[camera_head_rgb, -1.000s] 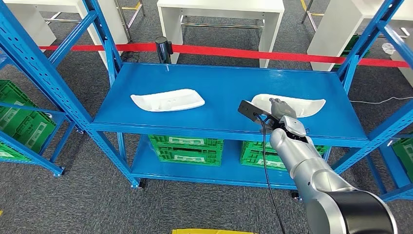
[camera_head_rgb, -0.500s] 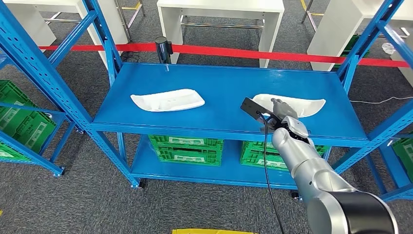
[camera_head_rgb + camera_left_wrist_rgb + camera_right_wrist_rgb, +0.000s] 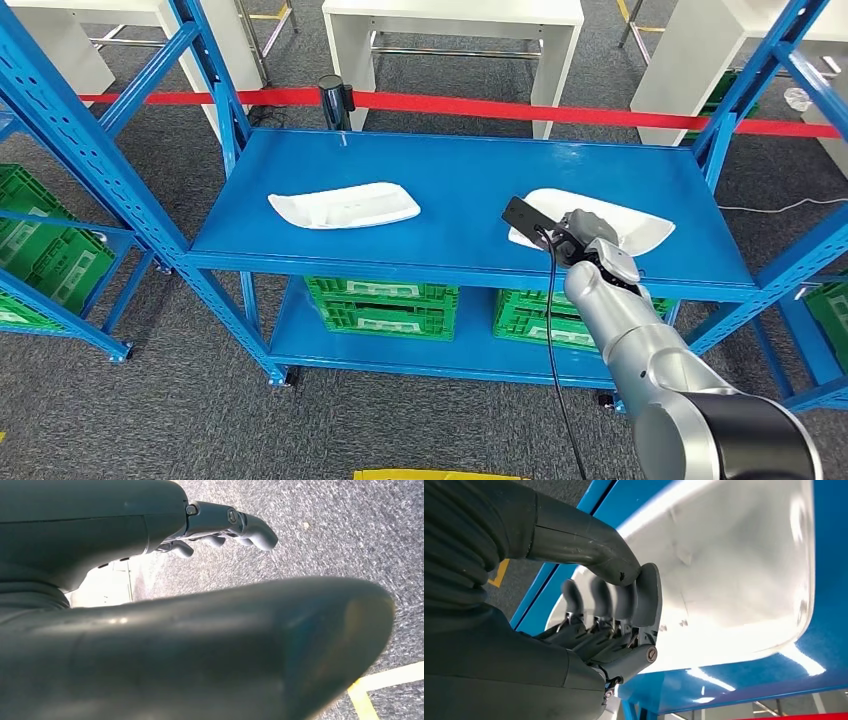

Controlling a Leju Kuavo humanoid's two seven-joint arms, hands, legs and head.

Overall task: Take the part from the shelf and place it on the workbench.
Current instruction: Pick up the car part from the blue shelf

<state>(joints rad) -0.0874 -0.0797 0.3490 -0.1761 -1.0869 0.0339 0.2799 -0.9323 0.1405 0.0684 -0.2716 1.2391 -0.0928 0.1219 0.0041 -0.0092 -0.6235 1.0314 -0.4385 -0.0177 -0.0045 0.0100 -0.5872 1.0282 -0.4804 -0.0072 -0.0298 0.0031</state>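
Long shallow white plastic part (image 3: 620, 222), lengthwise along blue metal shelf's (image 3: 460, 215) front-right edge: right hand (image 3: 585, 235) apparently pinches the middle of its near long side (left hand (image 3: 220, 527) empty, hanging).

The right arm (image 3: 640, 350) is a chain of smooth silver-grey cylindrical segments. Its nearest joint housing (image 3: 735, 440), at 5 o'clock in the head view, is a dark grey-black band. A thin black cable (image 3: 553, 340) runs along the inner side of the arm to a flat black rectangular camera module (image 3: 525, 216) at the wrist.

The right hand (image 3: 611, 612) has a thick matte grey thumb, darker metallic fingers with rounded grey tips, a ribbed grey wrist cover, and a slotted screw head (image 3: 651, 653) at the outer knuckle.

The left hand (image 3: 220, 527) has the same dark grey finish, with round pivot pins at its knuckles.
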